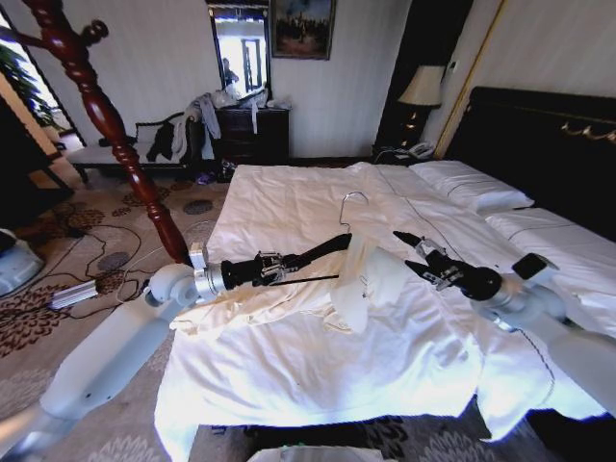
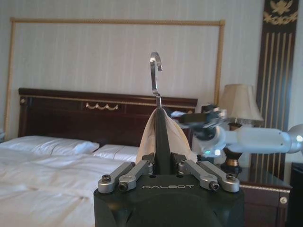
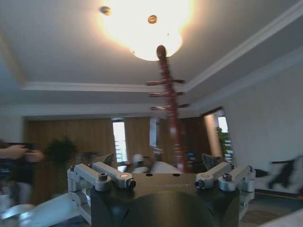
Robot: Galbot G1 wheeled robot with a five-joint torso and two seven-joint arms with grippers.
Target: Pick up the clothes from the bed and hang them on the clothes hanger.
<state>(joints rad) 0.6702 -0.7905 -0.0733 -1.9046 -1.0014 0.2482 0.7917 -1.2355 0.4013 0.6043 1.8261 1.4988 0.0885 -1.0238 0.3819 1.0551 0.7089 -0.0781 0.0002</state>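
My left gripper [image 1: 287, 264] is shut on one arm of the black clothes hanger [image 1: 327, 246], holding it above the bed [image 1: 289, 192]. Its silver hook [image 1: 352, 198] points up. The cream clothes [image 1: 371, 279] are draped over the hanger's far shoulder, and part of them trails onto the white duvet. In the left wrist view the hanger [image 2: 161, 135] rises from between the jaws of the left gripper [image 2: 161, 163], with the clothes [image 2: 147, 139] behind it. My right gripper [image 1: 420, 248] hovers open just right of the clothes, nothing between its fingers. It shows farther off as the right gripper [image 2: 199, 118].
A dark red wooden coat stand [image 1: 106, 120] rises left of the bed; its post [image 3: 168, 104] is ahead of the right wrist. A dresser with a clothes heap [image 1: 197, 120] stands at the far wall. Cables [image 1: 87, 289] lie on the carpet. The black headboard [image 1: 549, 144] lines the right.
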